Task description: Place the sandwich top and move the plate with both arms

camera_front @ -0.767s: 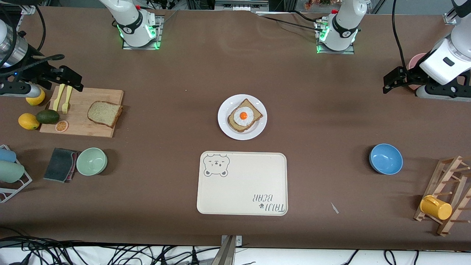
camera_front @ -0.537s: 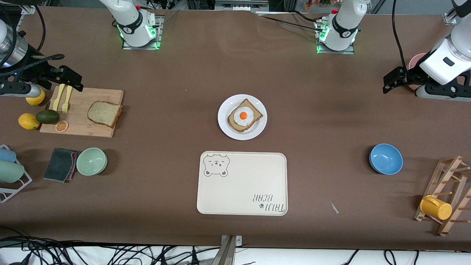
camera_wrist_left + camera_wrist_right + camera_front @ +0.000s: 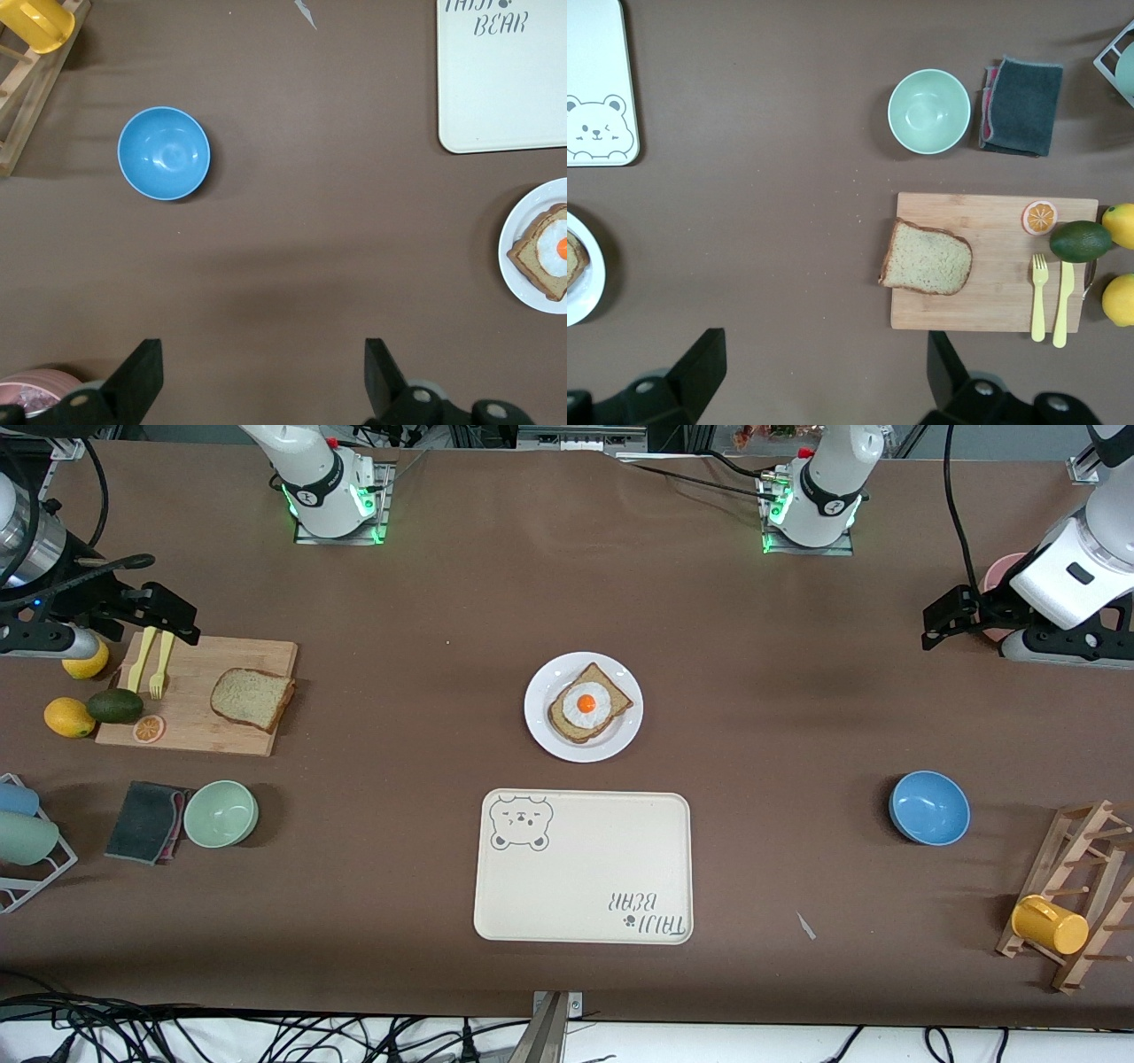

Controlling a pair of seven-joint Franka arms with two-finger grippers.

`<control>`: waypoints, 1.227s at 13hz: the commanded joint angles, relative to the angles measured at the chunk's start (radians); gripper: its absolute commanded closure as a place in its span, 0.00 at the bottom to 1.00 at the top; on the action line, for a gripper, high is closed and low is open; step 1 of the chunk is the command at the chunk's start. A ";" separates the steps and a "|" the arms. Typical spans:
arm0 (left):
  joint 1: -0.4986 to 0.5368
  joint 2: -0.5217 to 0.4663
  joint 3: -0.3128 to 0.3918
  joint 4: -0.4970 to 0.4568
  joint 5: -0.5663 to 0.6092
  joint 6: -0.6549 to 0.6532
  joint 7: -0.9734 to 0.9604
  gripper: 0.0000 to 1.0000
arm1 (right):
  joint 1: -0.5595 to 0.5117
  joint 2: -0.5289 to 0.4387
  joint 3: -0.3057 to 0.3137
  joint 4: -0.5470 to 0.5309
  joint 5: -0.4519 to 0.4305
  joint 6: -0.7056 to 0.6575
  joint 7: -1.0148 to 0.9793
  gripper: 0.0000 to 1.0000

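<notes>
The sandwich top [image 3: 252,698] [image 3: 926,258], a tan speckled slice with a brown crust, lies flat on a wooden cutting board [image 3: 190,731] toward the right arm's end of the table. The white plate [image 3: 540,722] [image 3: 518,270] [image 3: 589,288] sits mid-table and carries a like slice topped with a fried egg [image 3: 586,704]. My right gripper [image 3: 177,620] [image 3: 826,341] hangs open and empty over the board's corner, apart from the slice. Open and empty too, my left gripper [image 3: 939,624] [image 3: 263,350] hovers over bare table at the left arm's end.
A cream bear tray [image 3: 585,868] lies nearer the camera than the plate. Lemons [image 3: 69,717], an avocado [image 3: 115,706], an orange slice and yellow cutlery [image 3: 158,664] crowd the board. A green bowl [image 3: 221,813], grey cloth [image 3: 146,821], blue bowl [image 3: 928,808], mug rack [image 3: 1076,895] and pink bowl [image 3: 1001,571] stand around.
</notes>
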 commanded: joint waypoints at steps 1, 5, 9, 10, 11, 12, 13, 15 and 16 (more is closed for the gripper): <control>0.002 0.005 0.001 0.020 -0.024 -0.023 0.004 0.00 | -0.014 -0.008 0.014 0.002 -0.003 -0.008 -0.008 0.00; 0.002 0.005 0.001 0.020 -0.024 -0.023 0.004 0.00 | -0.014 -0.008 0.013 0.002 0.000 -0.007 -0.006 0.00; 0.002 0.005 0.001 0.020 -0.024 -0.023 0.004 0.00 | -0.014 -0.008 0.014 0.003 -0.010 -0.014 -0.005 0.00; 0.002 0.005 0.001 0.020 -0.024 -0.023 0.004 0.00 | -0.014 -0.008 0.016 0.003 -0.010 -0.014 -0.003 0.00; 0.002 0.005 0.001 0.020 -0.024 -0.023 0.004 0.00 | -0.014 -0.008 0.016 0.003 -0.010 -0.014 -0.003 0.00; 0.003 0.005 0.001 0.020 -0.024 -0.023 0.004 0.00 | -0.014 -0.008 0.014 0.002 -0.002 -0.019 0.001 0.00; 0.002 0.005 0.001 0.020 -0.024 -0.023 0.004 0.00 | -0.014 -0.008 0.013 0.000 0.000 -0.019 0.004 0.00; 0.003 0.005 0.001 0.020 -0.024 -0.023 0.004 0.00 | -0.014 -0.008 0.013 0.000 0.000 -0.019 0.004 0.00; 0.003 0.005 0.001 0.020 -0.024 -0.023 0.004 0.00 | -0.014 -0.008 0.014 0.000 -0.002 -0.019 0.004 0.00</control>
